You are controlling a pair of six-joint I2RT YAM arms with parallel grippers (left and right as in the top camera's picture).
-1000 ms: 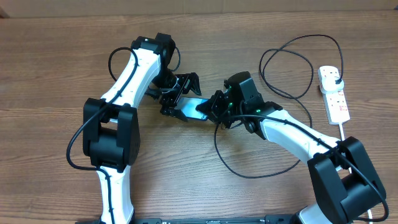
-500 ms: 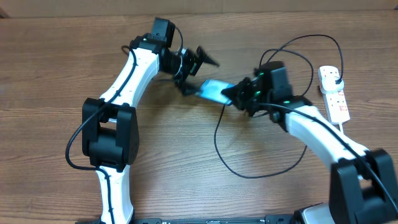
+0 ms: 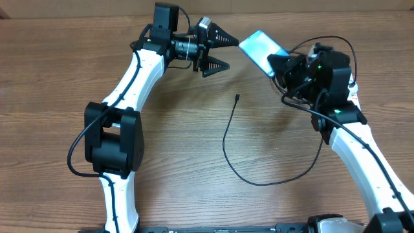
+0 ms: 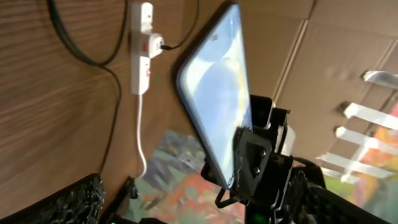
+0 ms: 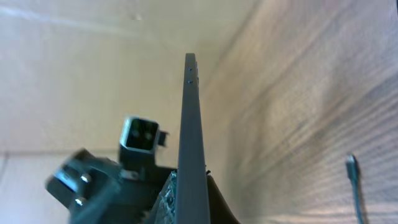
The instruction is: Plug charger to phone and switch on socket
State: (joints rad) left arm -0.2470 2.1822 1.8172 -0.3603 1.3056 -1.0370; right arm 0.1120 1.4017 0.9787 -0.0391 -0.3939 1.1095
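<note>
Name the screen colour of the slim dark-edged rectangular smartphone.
Pale blue-white, on the slim smartphone; it shows best in the left wrist view.

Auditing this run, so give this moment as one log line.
left gripper open | right gripper shut on phone, held aloft | charger tip on table, not in phone | socket untouched

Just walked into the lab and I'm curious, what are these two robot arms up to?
The right arm's fingers grip a slim smartphone with a light blue screen, held tilted above the wooden table. The left arm's fingers are open and empty beside it. The thin black charger cable lies on the table, its connector tip loose, not in the phone.
</note>
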